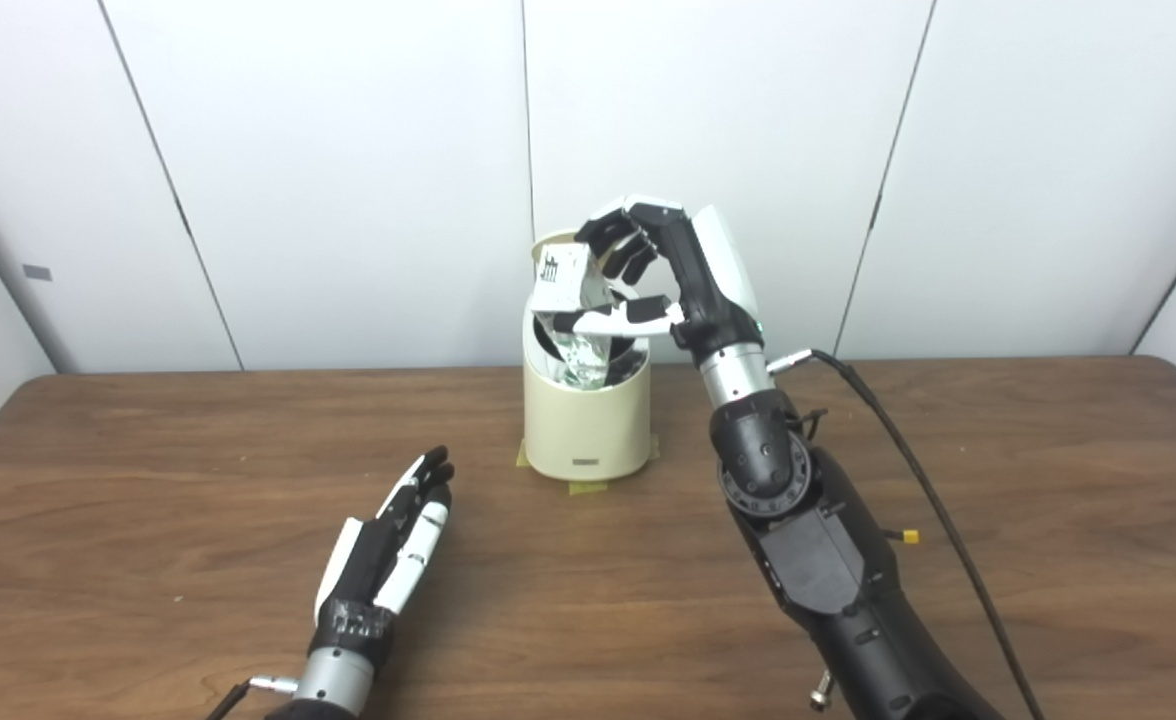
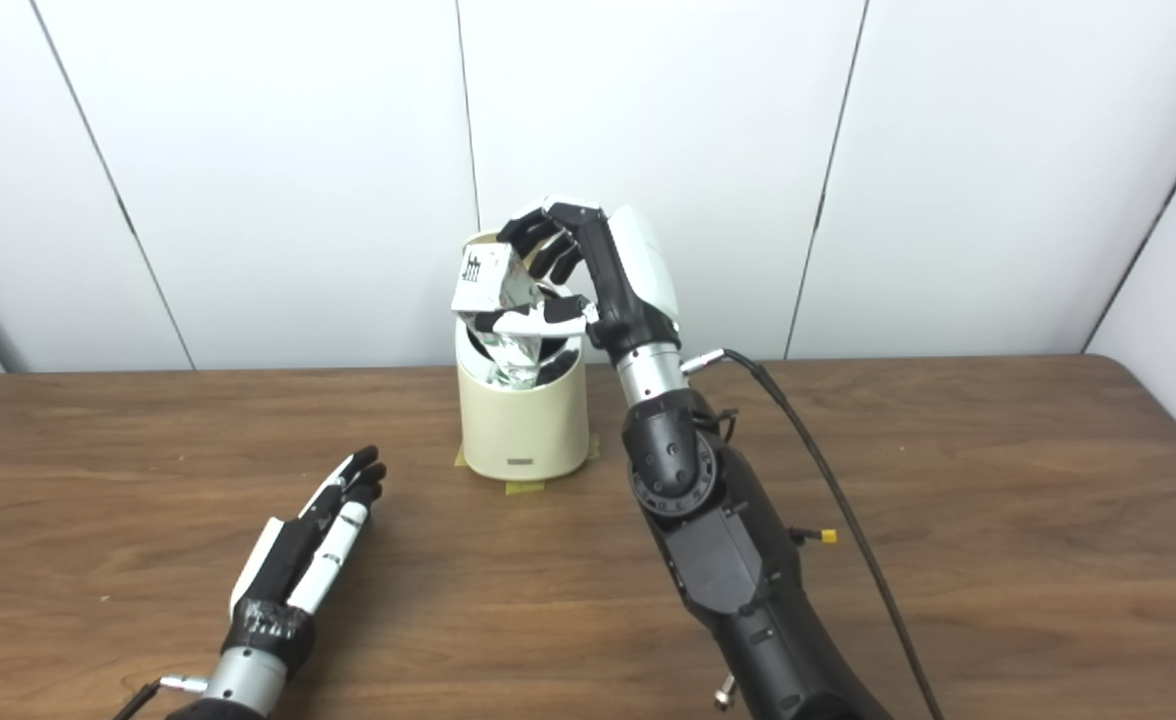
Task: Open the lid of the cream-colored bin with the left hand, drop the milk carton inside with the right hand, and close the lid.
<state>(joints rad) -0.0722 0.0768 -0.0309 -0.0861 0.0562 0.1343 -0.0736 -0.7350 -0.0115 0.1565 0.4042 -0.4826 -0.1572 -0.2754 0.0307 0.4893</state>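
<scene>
The cream-colored bin (image 1: 586, 425) stands at the table's middle back, its lid (image 1: 548, 243) tipped up behind the opening. My right hand (image 1: 648, 270) hovers just above the open mouth, shut on the white milk carton (image 1: 566, 285), whose lower end with a shiny lining (image 1: 584, 360) dips into the bin. My left hand (image 1: 393, 545) lies low over the table to the front left of the bin, fingers stretched out and close together, holding nothing. In the right eye view the carton (image 2: 488, 282) and bin (image 2: 523, 425) show the same way.
Bits of yellow tape (image 1: 588, 488) mark the bin's base on the brown wooden table (image 1: 1028, 480). A black cable (image 1: 908, 450) runs from the right wrist down the arm. White wall panels close off the back.
</scene>
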